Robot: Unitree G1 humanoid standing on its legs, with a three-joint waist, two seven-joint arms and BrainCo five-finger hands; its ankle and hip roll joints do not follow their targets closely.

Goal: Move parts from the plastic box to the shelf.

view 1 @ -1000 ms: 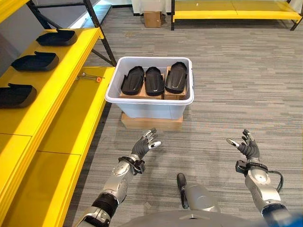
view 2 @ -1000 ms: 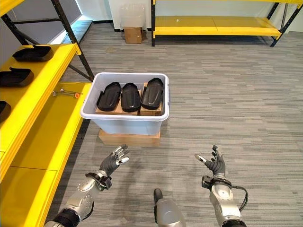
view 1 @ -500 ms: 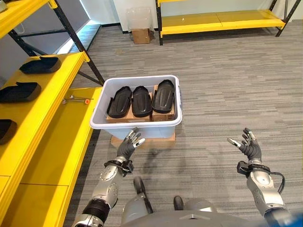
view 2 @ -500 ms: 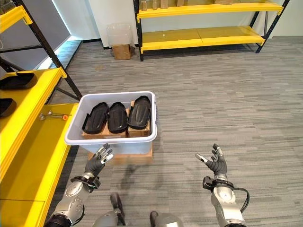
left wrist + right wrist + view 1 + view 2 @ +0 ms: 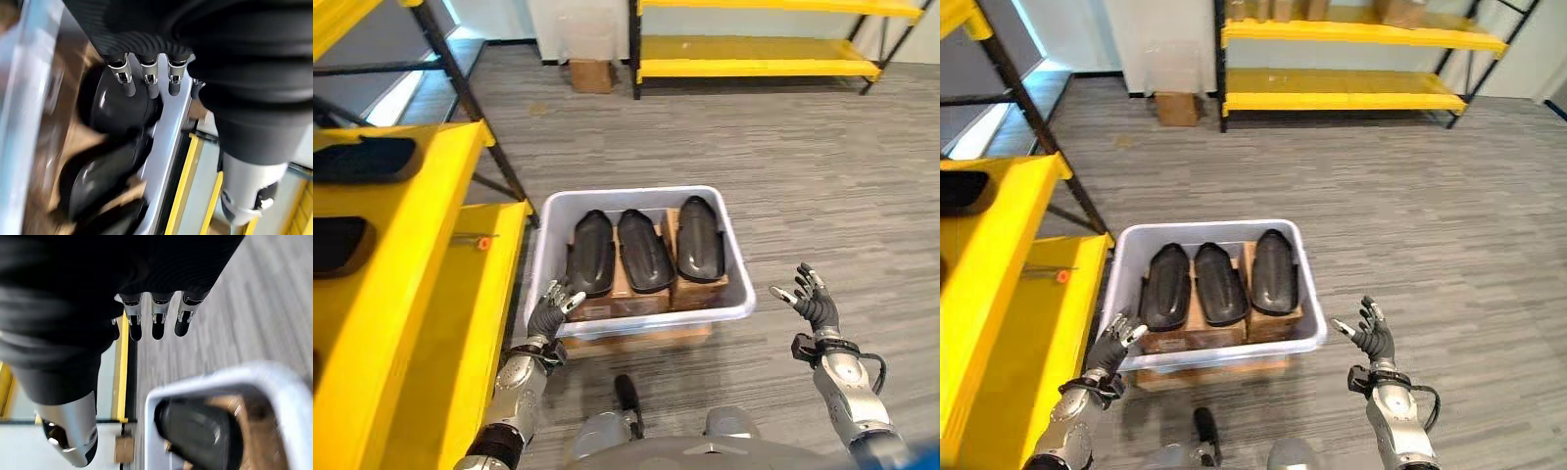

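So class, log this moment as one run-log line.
left hand: open, at plastic box | right hand: open, beside box | parts: three in box

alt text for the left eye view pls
A white plastic box on a cardboard box holds three black parts side by side, with the open left hand and open right hand flanking it. A yellow shelf stands to the left.

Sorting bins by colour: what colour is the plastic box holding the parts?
The plastic box is pale grey-white; clearest in the left eye view.

Grey striped carpet (image 5: 1449, 206), yellow racking (image 5: 1351, 100)
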